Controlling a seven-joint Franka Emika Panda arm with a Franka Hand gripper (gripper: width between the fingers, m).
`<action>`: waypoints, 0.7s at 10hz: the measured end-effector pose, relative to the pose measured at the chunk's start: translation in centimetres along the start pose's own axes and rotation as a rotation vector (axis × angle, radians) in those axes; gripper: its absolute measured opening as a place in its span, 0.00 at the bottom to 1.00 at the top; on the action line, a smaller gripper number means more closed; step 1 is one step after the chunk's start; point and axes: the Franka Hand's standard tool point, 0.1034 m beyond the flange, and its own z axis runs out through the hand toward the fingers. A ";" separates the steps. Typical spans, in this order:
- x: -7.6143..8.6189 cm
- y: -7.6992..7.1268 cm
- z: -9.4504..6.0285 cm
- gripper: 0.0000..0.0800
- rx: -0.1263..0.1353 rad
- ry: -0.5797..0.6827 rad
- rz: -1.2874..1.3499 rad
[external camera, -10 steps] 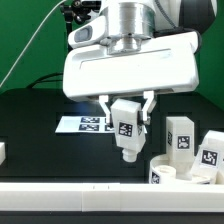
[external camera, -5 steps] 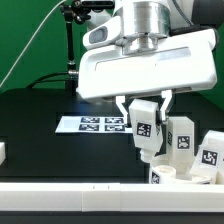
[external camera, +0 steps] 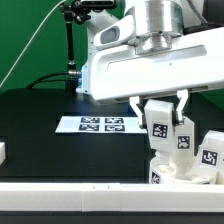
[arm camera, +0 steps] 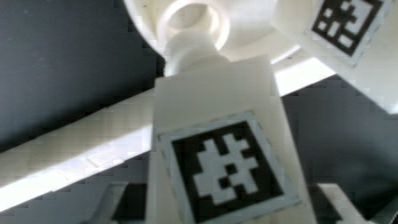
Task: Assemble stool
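My gripper (external camera: 160, 118) is shut on a white blocky stool leg (external camera: 160, 128) with a black-and-white tag. It holds the leg upright, its lower end just above the round white seat (external camera: 170, 171) at the exterior view's lower right. In the wrist view the held leg (arm camera: 217, 130) fills the middle between my fingers (arm camera: 107, 205), its peg end over the seat's ring (arm camera: 267, 40). Two more legs stand in the seat, one (external camera: 184, 136) just behind the held leg and one (external camera: 210, 150) at the far right.
The marker board (external camera: 100, 125) lies flat on the black table behind the seat. A long white border rail (external camera: 70, 187) runs along the front edge. A small white part (external camera: 3, 152) sits at the exterior view's left edge.
My gripper has carried the leg toward the exterior view's right, from beside the marker board to over the seat.
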 end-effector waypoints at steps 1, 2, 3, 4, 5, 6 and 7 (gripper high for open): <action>0.1 0.1 0.0 0.40 -0.002 0.001 0.001; 0.1 0.1 0.0 0.40 -0.002 0.001 0.001; 0.0 0.1 0.0 0.40 -0.002 0.000 0.001; -0.1 0.0 0.1 0.40 -0.001 -0.001 -0.001; -0.4 -0.3 0.3 0.40 0.001 -0.005 -0.007; -0.4 -0.6 0.4 0.40 0.003 -0.005 -0.009; -0.5 -0.7 0.5 0.40 0.004 -0.005 -0.011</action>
